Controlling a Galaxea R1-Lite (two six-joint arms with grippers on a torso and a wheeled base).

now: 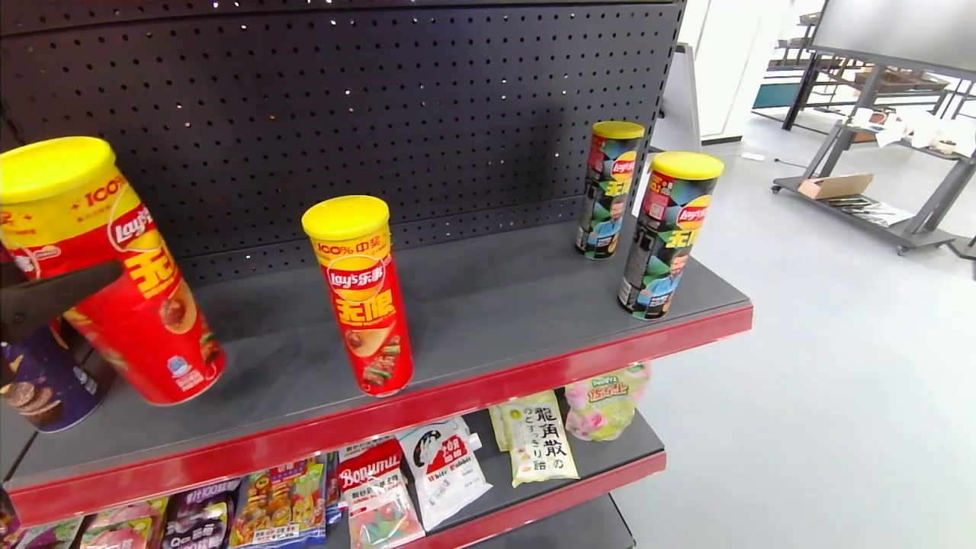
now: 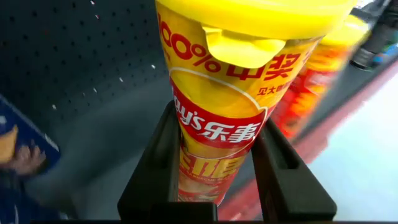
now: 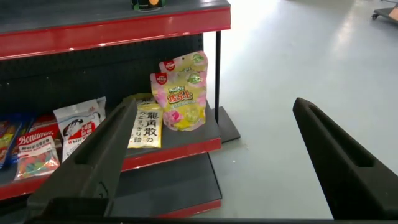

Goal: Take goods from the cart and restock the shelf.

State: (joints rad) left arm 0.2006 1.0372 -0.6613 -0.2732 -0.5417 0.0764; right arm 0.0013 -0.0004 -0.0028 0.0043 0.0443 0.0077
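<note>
Caller: Grip on the left side! The left gripper (image 2: 219,134) has its two black fingers (image 2: 152,168) clamped on a red can (image 1: 114,267) with a yellow lid, one finger on each flank, around the can's middle.

Analyst: And that can is tilted, with the lid leaning to the robot's left and the base down at the board of the top shelf (image 1: 473,305). Whether the base actually rests on the board, I cannot tell.

Caller: What's around that gripper?

Analyst: Just beneath it a purple tub (image 1: 42,381) stands on the same board, close against the held can. To the gripper's right, apart from it, a second red can (image 1: 358,293) stands upright near the front lip. Well beyond that are a dark can (image 1: 610,191) towards the back and another dark can (image 1: 669,232) nearer the front edge. The pegboard panel (image 1: 343,99) rises behind them all.

Caller: And the right side?

Analyst: The right gripper (image 3: 214,104) is spread wide, with nothing between its fingers. It sits below the top shelf's red lip, facing the lower shelf (image 3: 186,146). Ahead of it, a pink-and-green bag (image 3: 181,90) stands upright with a yellow sachet (image 3: 146,124) just beside it, and a white bag (image 3: 78,121) farther along.
</note>
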